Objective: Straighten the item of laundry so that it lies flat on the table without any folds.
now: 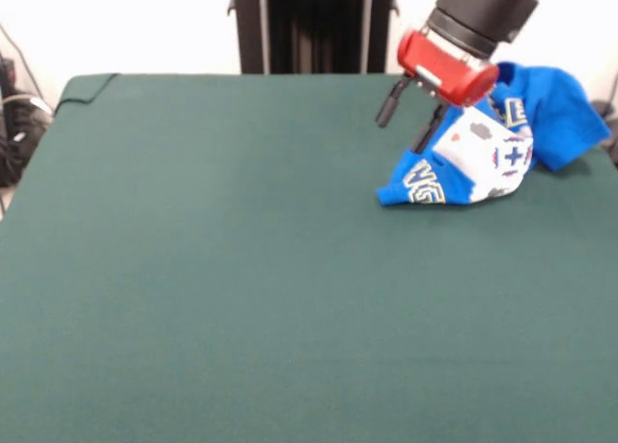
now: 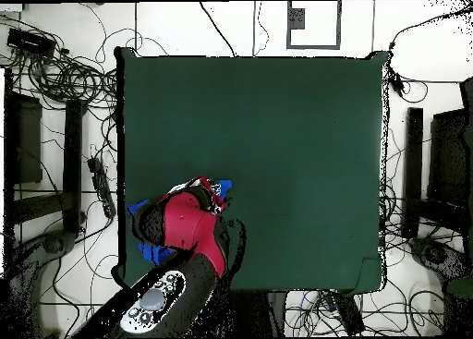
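Bright, even light; soft shadow beside the shirt (image 1: 502,149)

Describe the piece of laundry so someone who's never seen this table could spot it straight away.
Start at the big dark green table and follow the red and black arm down to its claw. Bunched just beside it is the T-shirt, the only bright blue thing there, with a white-grey print and yellow-edged lettering.

One camera is looking down across the table (image 1: 241,298) at a slant, from above and fairly close. Another is looking straight down from high above, taking in its whole top and surrounding floor (image 2: 420,86).
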